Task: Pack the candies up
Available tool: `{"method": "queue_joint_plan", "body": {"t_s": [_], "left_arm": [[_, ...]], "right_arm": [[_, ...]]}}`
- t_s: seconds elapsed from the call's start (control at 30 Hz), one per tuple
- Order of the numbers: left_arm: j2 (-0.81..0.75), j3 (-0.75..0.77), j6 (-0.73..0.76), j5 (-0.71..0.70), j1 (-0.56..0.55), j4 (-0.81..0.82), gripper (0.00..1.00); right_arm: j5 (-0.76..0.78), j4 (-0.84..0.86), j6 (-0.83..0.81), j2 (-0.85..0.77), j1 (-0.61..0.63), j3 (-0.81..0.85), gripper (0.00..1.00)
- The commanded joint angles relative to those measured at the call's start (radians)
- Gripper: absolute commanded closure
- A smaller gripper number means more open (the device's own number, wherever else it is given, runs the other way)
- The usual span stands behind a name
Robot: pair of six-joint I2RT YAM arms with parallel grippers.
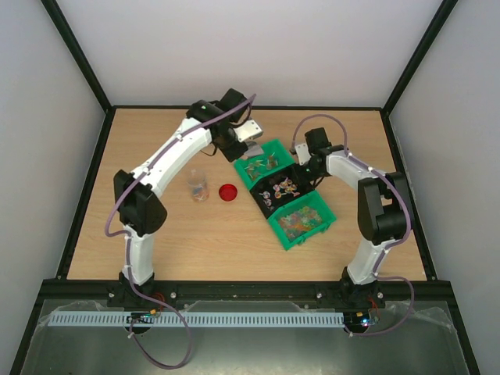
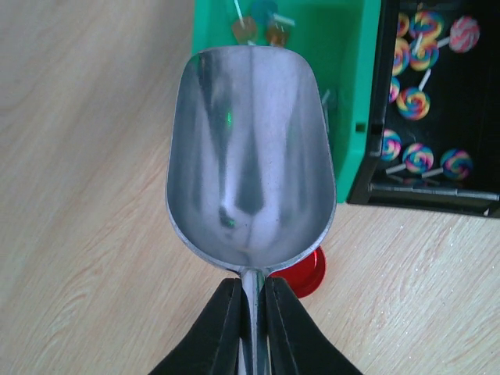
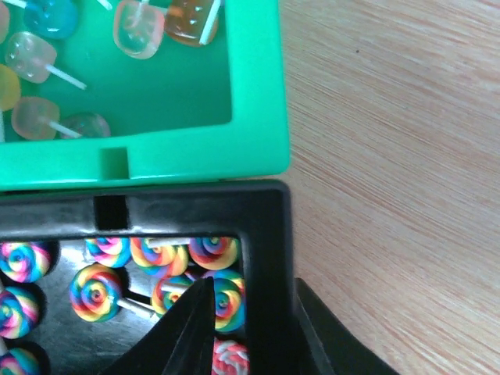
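Observation:
The candies (image 1: 301, 219), tiny multicoloured sweets, fill the nearest green bin (image 1: 325, 226) and show only in the top view. My left gripper (image 2: 251, 286) is shut on the handle of the empty silver scoop (image 2: 250, 156), which hovers at the far left edge of the far green bin (image 2: 351, 86). My right gripper (image 3: 252, 285) stands astride the right wall of the black bin (image 3: 266, 226). One finger is inside among the swirl lollipops (image 3: 223, 297) and the other is outside. A gap still shows between the inner finger and the wall.
The three bins lie in a diagonal row right of centre. The far green one holds jelly lollipops (image 3: 137, 27). A small clear cup (image 1: 197, 186) and a red round lid (image 1: 227, 192) sit on the wooden table left of the bins; the lid (image 2: 309, 273) peeks out under the scoop.

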Motion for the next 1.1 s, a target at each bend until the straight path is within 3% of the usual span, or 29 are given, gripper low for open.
{"method": "queue_joint_plan", "body": {"t_s": [0.0, 0.23, 0.63, 1.07], "left_arm": [[-0.085, -0.003, -0.033, 0.047, 0.039, 0.04, 0.98], [-0.147, -0.065, -0.05, 0.081, 0.073, 0.082, 0.98], [-0.203, -0.086, -0.066, 0.206, 0.121, 0.123, 0.98], [-0.242, -0.101, -0.081, 0.279, 0.144, 0.165, 0.98]], "right_arm": [[0.022, -0.012, 0.002, 0.008, 0.007, -0.001, 0.81], [-0.061, -0.038, 0.009, 0.031, -0.019, 0.023, 0.99], [-0.603, -0.113, 0.105, 0.072, -0.226, 0.089, 0.99], [-0.899, -0.135, 0.123, 0.107, -0.301, 0.078, 0.99]]}}
